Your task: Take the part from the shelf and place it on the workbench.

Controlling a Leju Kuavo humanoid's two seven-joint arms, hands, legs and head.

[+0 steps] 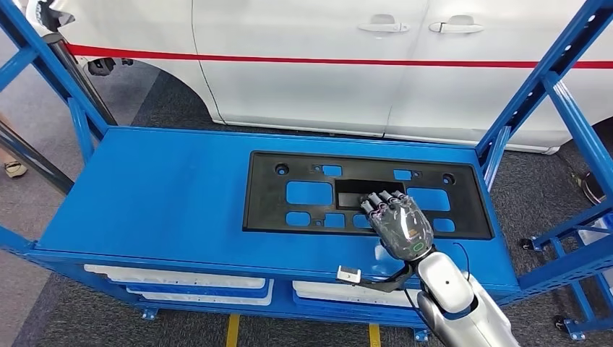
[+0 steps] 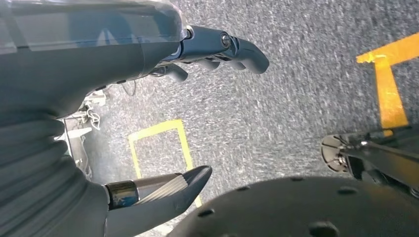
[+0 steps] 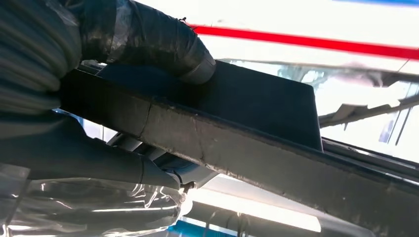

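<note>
On the blue surface (image 1: 166, 195), the black part (image 1: 289, 215) lies flat with its long axis running left to right, parallel to the near edge and set toward the right half of the top. A white car body (image 1: 303, 65) with a red stripe stands behind the frame; white trays (image 1: 181, 282) sit on the shelf level below.

The left hand (image 2: 148, 74) hangs at the robot's side over grey carpet with yellow floor markings. Its fingers are spread apart and it holds nothing. It is well apart from the part.

The right hand (image 1: 400, 220) is the nearer one. It reaches in from the near edge and sits on the part's near-right region, beside the central rectangular opening. In the right wrist view the thumb (image 3: 148, 47) lies on one face of the part's edge and the fingers (image 3: 89, 163) on the opposite face, so the hand appears to be gripping the rim.

Judgement: the part already rests on the surface. The coming move turns on this grip, which sits right of the part's centre, so any lift would leave the long left end unsupported and liable to droop or pivot.
</note>
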